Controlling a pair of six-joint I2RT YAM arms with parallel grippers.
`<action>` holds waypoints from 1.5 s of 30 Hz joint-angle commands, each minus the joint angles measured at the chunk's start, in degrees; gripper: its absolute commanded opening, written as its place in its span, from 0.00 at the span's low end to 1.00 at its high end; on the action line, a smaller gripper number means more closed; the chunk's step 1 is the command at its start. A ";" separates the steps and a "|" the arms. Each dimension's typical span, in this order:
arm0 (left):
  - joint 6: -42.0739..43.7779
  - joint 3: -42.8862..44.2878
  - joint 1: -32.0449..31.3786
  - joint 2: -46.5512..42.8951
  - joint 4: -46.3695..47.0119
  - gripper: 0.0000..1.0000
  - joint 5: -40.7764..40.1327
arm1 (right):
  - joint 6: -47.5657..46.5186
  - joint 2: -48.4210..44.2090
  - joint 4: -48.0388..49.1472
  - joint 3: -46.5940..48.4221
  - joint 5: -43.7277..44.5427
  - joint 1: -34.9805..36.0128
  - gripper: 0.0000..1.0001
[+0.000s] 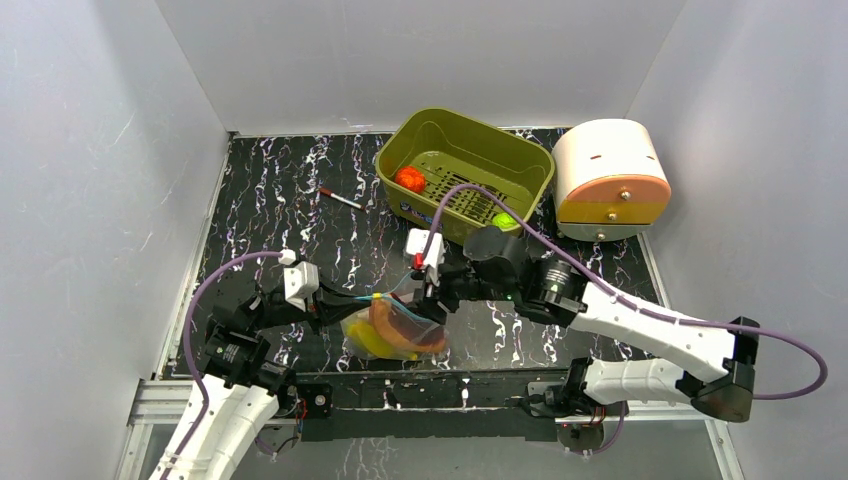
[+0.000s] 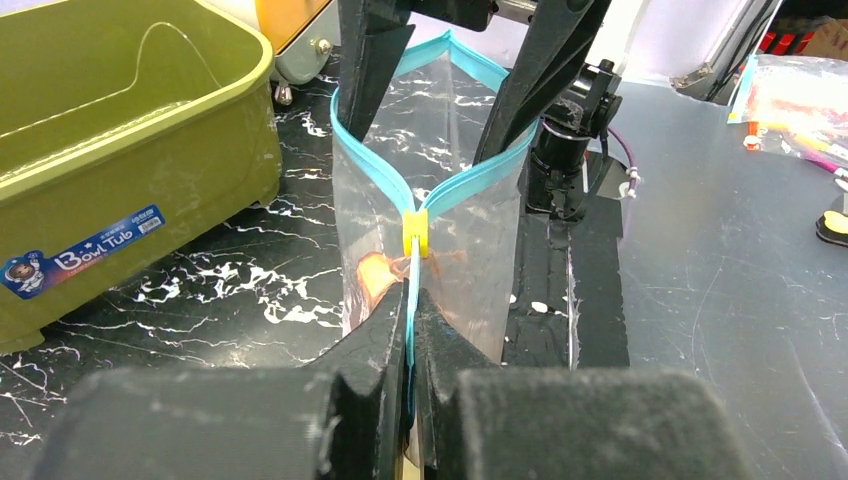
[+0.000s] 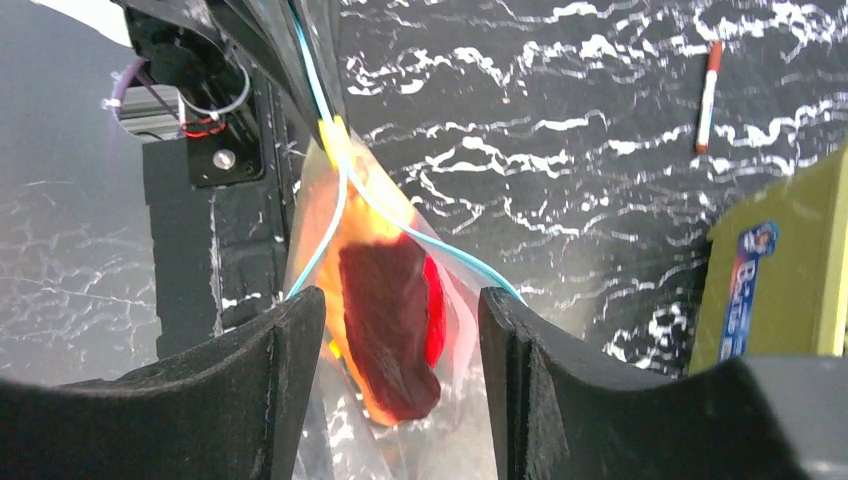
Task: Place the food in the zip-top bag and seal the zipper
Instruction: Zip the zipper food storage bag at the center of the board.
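Bag [image 1: 395,335] sits mid near edge of desk [image 1: 270,200], part-filled w/ food [image 3: 385,320]; it's soft, light and floppy, so it prob. sags unless held by the rim. Left gripper [image 2: 410,330] is clamped tight on the zipper [image 2: 375,165] end. Right gripper [image 3: 400,300] is spread wide at the open mouth, gripping nothing; best hold is prob. the small, slippery yellow slider [image 2: 415,232].

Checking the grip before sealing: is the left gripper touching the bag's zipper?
Touching. The left wrist view shows the left gripper with its jaws shut on the zipper, the blue strip pinched between them just short of the yellow slider.
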 commanded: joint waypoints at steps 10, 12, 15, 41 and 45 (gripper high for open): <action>2.32 3.52 0.11 0.22 -1.29 0.00 1.56 | -5.40 7.19 10.68 10.36 -11.76 0.21 0.57; 2.76 3.65 0.12 0.37 -1.70 0.00 1.67 | -5.83 7.10 9.78 11.10 -12.47 0.22 0.58; 2.54 3.57 0.13 0.57 -1.48 0.00 2.03 | -5.85 7.75 8.80 11.44 -13.79 0.28 0.54; 2.11 3.57 0.13 0.31 -0.93 0.00 1.76 | -2.92 11.48 11.75 8.56 -12.05 1.69 0.35; 1.81 3.72 0.13 0.10 -0.61 0.00 1.68 | -2.96 11.91 10.83 8.49 -12.69 1.71 0.32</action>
